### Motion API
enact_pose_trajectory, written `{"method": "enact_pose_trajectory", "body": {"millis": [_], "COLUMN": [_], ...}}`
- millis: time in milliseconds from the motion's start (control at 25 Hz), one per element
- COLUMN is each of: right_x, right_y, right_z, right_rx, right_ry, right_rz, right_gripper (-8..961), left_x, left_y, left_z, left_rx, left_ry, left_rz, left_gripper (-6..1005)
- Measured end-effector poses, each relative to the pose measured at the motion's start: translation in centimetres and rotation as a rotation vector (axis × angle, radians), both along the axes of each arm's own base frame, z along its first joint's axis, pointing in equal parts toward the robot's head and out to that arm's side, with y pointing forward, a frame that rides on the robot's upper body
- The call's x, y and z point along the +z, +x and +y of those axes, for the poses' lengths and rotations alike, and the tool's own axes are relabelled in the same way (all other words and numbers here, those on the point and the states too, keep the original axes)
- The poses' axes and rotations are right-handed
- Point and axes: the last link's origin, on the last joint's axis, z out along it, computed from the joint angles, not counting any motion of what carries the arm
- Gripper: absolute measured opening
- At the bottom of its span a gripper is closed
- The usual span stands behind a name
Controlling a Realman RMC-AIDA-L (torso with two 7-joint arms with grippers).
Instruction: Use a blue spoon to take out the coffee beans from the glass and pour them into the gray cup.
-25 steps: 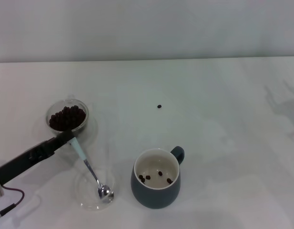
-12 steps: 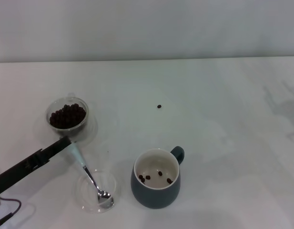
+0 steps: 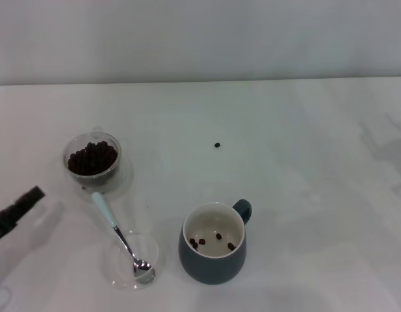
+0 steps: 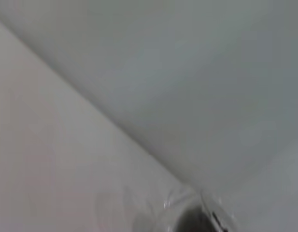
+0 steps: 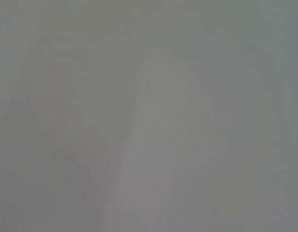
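The blue spoon (image 3: 116, 229) lies free on the table, its pale handle pointing at the glass and its silver bowl resting in a flat clear dish (image 3: 125, 272). The glass (image 3: 91, 158) at the left holds many coffee beans (image 3: 91, 157). The gray cup (image 3: 213, 250) stands at the front centre with a few beans (image 3: 218, 236) inside. My left gripper (image 3: 21, 207) is at the far left edge, open and empty, well apart from the spoon. A blurred edge of the glass (image 4: 194, 215) shows in the left wrist view. My right gripper is out of view.
One stray bean (image 3: 217, 145) lies on the white table (image 3: 304, 162) behind the cup. The table's back edge meets a pale wall.
My left gripper has let go of the spoon's handle and pulled back to the left. The spoon stays with its bowl in the flat dish.
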Motion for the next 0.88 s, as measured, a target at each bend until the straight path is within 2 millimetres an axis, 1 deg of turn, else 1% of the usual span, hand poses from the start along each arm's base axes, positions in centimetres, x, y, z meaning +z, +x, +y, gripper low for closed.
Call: {"method": "enact_pose_trajectory", "body": {"millis": [40, 240, 320, 480, 720, 880], "right_x": [0.0, -0.4, -0.5, -1.5, -2.9, -3.9], "right_y": [0.0, -0.3, -0.3, -0.6, -2.2, -3.7], "right_z": [0.0, -0.4, -0.5, -0.8, -1.0, -0.5], "right_rx": [0.002, 0.025, 0.028, 0.045, 0.124, 0.180], "right_ry": [-0.002, -0.023, -0.034, -0.082, -0.182, -0.252], "right_rz": [0.000, 0.025, 0.043, 0.044, 0.113, 0.159], "right_gripper": [603, 603, 603, 603, 603, 603], "left_x": [0.5, 1.6, 2.1, 3.0, 4.7, 5.0], "left_y": [-0.1, -0.1, 0.0, 0.1, 0.0, 0.3], "left_z": [-0.2, -0.3, -0.2, 0.0, 0.6, 1.1], "left_rx": [-0.015, -0.066, -0.108, -0.179, -0.210, -0.237], "left_ry": [0.033, 0.108, 0.152, 0.255, 0.452, 0.526], "left_rz": [0.018, 0.076, 0.129, 0.246, 0.414, 0.516], "left_gripper": [454, 455, 455, 455, 455, 455]}}
